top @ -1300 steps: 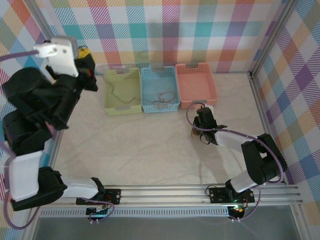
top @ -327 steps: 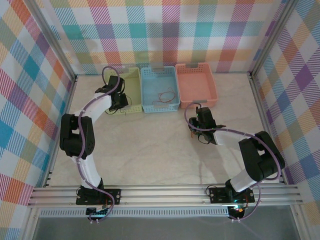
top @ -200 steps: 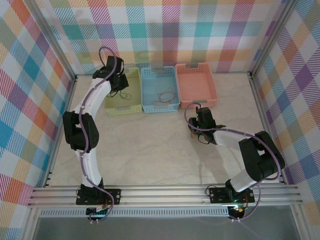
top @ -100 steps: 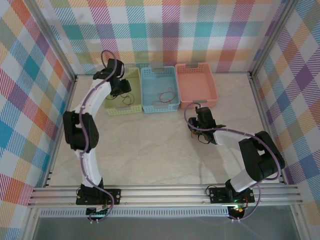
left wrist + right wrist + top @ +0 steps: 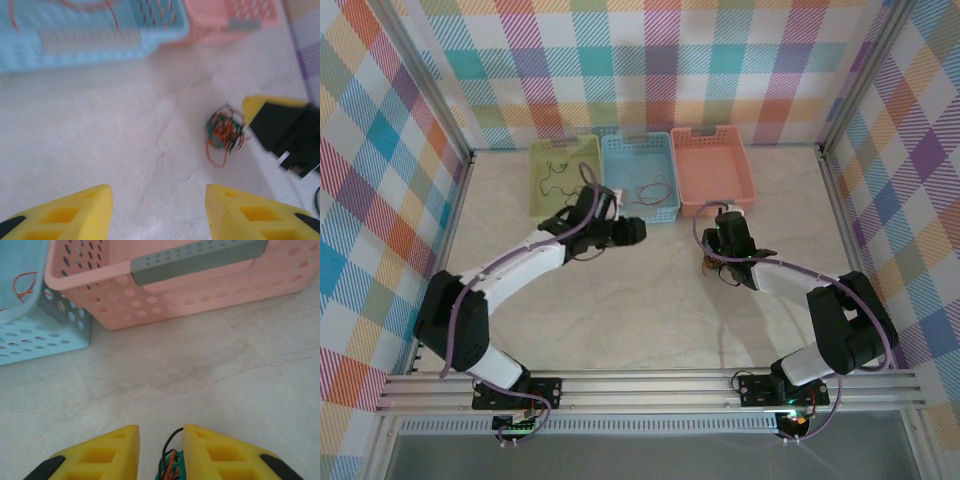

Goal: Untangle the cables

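The cables form a small clump of green, orange and black wire (image 5: pixel 711 266) on the table in front of the pink basket (image 5: pixel 712 170). My right gripper (image 5: pixel 717 257) stands over it. In the right wrist view its yellow fingers (image 5: pixel 115 445) sit close together with the clump (image 5: pixel 172 465) between them. My left gripper (image 5: pixel 637 231) reaches in from the left, open and empty (image 5: pixel 157 192). From there the clump (image 5: pixel 225 130) lies ahead to the right, beside the right gripper's finger (image 5: pixel 260 105). Loose strands lie in the green basket (image 5: pixel 555 172) and the blue basket (image 5: pixel 650 190).
Three baskets stand side by side at the back: green (image 5: pixel 538 205), blue (image 5: pixel 612 150) and pink. The blue basket's front wall (image 5: pixel 90 42) is near the left gripper. Metal frame rails run along both sides and the front edge (image 5: pixel 640 385).
My left arm has swung away from the green basket to the middle of the table, toward the clump. A black strand now lies in the green basket. The right gripper has barely moved.
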You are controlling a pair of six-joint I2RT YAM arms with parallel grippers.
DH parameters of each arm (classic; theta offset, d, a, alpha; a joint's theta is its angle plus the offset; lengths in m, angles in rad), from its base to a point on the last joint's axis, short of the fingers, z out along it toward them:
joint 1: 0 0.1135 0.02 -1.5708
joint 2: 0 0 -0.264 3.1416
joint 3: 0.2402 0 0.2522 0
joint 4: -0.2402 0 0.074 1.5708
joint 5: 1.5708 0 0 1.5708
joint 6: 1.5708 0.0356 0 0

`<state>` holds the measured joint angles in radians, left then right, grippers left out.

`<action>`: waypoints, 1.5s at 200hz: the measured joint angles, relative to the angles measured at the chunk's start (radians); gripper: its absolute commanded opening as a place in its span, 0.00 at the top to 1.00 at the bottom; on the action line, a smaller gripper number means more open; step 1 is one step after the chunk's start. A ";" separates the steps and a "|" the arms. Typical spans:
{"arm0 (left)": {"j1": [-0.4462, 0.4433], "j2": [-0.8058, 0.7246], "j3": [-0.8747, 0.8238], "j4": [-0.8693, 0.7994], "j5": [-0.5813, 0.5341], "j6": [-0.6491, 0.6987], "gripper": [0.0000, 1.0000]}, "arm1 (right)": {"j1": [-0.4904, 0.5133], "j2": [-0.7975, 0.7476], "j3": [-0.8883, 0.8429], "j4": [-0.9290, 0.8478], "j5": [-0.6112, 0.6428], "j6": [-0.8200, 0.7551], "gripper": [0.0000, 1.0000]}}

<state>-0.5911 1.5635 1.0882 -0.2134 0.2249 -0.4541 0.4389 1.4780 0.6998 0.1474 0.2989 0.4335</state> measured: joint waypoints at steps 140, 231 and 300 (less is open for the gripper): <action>-0.054 0.049 -0.150 0.273 0.051 -0.044 0.52 | 0.000 0.090 0.074 -0.084 -0.071 -0.003 1.00; -0.055 -0.008 -0.182 0.273 0.051 -0.047 0.51 | 0.034 -0.061 -0.082 0.203 -0.359 -0.035 1.00; -0.118 -0.047 -0.182 0.259 0.051 0.031 0.50 | 0.099 -0.103 -0.151 0.459 -0.608 -0.068 1.00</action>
<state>-0.7090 1.5162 0.9062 0.0456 0.2764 -0.4229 0.5381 1.3750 0.5488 0.6064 -0.3092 0.3653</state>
